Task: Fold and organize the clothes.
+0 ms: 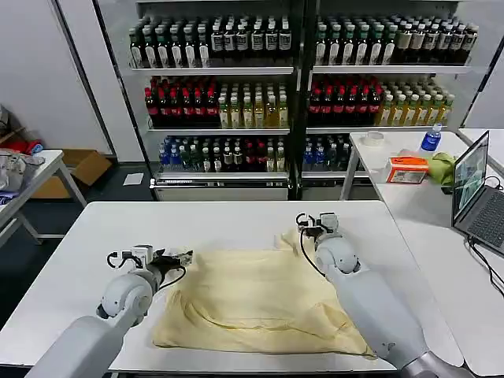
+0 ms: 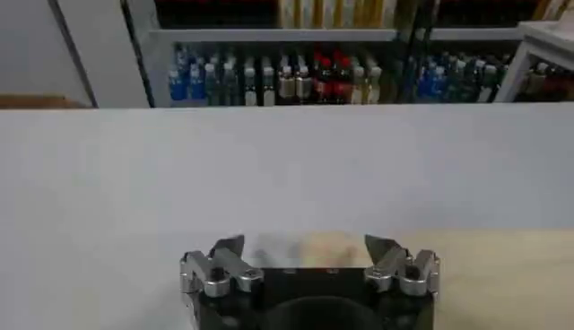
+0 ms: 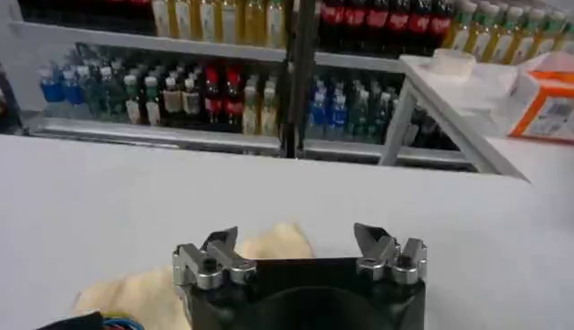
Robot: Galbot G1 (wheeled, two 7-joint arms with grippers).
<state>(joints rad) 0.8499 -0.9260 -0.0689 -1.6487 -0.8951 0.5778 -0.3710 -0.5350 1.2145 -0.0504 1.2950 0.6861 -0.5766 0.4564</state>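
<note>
On table (image 1: 236, 216) | T-shirt (image 1: 252, 299) spread | both pincers (image 2: 309, 249) (image 3: 296, 238) agape

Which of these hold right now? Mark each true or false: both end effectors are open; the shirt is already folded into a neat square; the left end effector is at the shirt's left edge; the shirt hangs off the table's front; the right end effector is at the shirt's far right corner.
1. Both end effectors are open. True: the left end effector and right end effector have fingers spread.
2. The T-shirt is folded into a neat square. False: it lies spread and rumpled.
3. The left end effector is at the shirt's left edge. True.
4. The shirt hangs off the table. False: it lies wholly on top.
5. The right end effector is at the far right corner. True.
</note>
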